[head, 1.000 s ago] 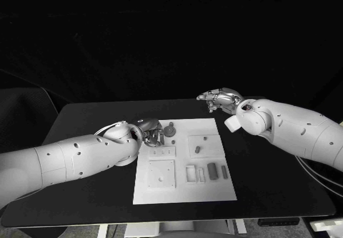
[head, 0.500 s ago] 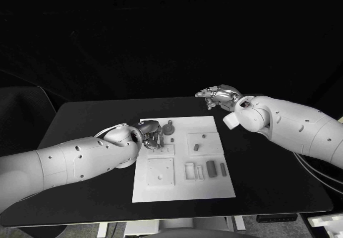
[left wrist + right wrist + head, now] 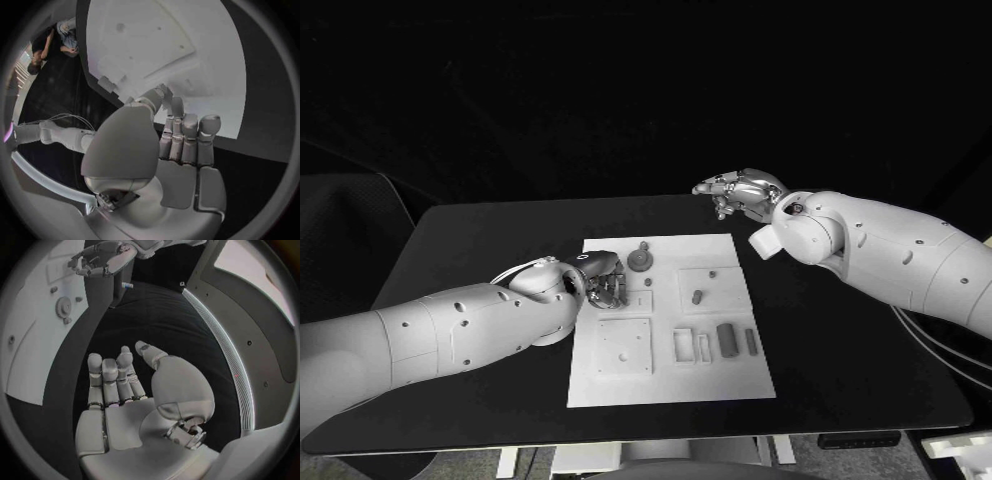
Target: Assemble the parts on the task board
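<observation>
Left hand point(image 3: 599, 277) slid nearer along task board point(image 3: 733, 375), curled, holding a small part; gear part point(image 3: 640, 261) beyond.

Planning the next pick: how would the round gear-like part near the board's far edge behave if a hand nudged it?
The gear-like part lies flat, so it would probably slide, not roll. It looks small and rigid, likely light. The task board looks smooth, offering little grip.

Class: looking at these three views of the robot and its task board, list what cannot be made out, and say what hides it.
- Head view: the left hand covers part of the board; anything under its fingers is hidden.
- Head view: the parts are too small to show fine detail.
- Left wrist view: the palm blocks the board beneath.
</observation>
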You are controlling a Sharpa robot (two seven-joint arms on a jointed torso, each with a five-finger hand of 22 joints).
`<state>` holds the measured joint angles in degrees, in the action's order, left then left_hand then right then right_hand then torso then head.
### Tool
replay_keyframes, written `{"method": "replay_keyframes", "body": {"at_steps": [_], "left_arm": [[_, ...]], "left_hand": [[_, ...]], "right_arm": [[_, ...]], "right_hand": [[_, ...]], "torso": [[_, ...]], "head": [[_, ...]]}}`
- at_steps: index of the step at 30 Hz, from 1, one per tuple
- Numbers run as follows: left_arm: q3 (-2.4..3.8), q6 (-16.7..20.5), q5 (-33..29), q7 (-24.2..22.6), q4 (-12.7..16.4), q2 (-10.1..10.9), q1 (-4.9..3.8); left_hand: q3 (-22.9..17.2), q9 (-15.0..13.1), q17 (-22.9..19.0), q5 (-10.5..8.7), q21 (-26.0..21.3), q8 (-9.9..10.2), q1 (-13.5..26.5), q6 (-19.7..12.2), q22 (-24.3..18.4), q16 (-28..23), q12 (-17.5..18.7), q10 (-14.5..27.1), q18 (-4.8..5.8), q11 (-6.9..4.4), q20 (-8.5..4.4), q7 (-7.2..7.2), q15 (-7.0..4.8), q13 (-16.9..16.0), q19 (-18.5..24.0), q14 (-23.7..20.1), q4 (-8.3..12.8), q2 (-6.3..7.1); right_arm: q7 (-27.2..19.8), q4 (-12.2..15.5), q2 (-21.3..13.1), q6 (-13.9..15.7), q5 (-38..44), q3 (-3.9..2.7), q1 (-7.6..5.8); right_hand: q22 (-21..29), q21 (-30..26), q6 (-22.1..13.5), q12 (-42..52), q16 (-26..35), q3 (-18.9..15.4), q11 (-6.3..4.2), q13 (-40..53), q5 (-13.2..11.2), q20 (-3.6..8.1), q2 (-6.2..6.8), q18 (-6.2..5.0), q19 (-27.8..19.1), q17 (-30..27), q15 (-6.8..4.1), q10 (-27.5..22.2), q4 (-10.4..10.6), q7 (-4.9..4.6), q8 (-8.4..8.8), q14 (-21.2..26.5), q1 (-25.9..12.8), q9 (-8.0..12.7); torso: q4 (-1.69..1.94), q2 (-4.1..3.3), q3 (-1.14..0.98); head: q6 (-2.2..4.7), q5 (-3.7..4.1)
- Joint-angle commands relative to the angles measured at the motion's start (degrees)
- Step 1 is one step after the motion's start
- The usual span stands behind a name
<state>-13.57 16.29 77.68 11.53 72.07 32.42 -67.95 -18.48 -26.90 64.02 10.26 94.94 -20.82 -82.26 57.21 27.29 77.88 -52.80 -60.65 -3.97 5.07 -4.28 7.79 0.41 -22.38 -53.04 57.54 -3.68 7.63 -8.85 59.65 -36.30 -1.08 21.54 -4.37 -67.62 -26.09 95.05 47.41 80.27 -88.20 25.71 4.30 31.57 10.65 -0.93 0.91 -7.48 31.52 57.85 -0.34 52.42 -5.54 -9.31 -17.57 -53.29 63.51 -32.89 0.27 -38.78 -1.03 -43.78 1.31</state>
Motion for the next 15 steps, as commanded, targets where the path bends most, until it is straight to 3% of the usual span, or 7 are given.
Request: {"method": "replay_keyframes", "body": {"at_steps": [1, 15], "left_arm": [[0.04, -0.48, 0.59, -0.55, 0.00, -0.24, -0.04], [0.04, -0.71, 0.96, -0.13, -0.44, -0.68, -0.04]], "left_hand": [[-0.20, -1.10, 0.06, 0.32, 2.99, -0.34, -0.23, 1.00, 0.06, 0.38, 0.38, -0.32, -6.18, -0.05, -0.23, 0.62, -0.05, 0.05, -0.22, 0.49, 0.12, -0.36], [-0.25, -1.10, 0.06, 0.33, 3.01, -0.31, -0.31, 0.99, 0.06, 0.41, 0.43, -0.34, -6.20, -0.05, -0.24, 0.62, -0.07, 0.08, -0.23, 0.50, 0.19, -0.38]], "right_arm": [[-0.62, 0.31, -0.08, -0.27, 0.46, -0.04, -0.02], [-0.58, 0.62, -0.16, -0.25, 0.46, -0.04, -0.03]], "right_hand": [[0.06, 5.71, -0.26, 0.29, -0.07, -0.27, 0.17, 0.08, -0.19, 0.13, 0.50, 0.02, -0.45, 0.10, -0.09, -0.36, -0.09, -0.14, -0.15, 0.10, 0.00, 0.06], [0.06, 5.72, -0.23, 0.31, -0.09, -0.25, 0.16, 0.09, -0.18, 0.14, 0.49, 0.01, -0.45, 0.11, -0.09, -0.37, -0.11, -0.13, -0.18, 0.10, 0.00, 0.05]], "torso": [[0.07, 0.02, 0.04], [-0.03, 0.01, 0.00]], "head": [[-0.01, 0.08], [0.08, 0.23]]}}
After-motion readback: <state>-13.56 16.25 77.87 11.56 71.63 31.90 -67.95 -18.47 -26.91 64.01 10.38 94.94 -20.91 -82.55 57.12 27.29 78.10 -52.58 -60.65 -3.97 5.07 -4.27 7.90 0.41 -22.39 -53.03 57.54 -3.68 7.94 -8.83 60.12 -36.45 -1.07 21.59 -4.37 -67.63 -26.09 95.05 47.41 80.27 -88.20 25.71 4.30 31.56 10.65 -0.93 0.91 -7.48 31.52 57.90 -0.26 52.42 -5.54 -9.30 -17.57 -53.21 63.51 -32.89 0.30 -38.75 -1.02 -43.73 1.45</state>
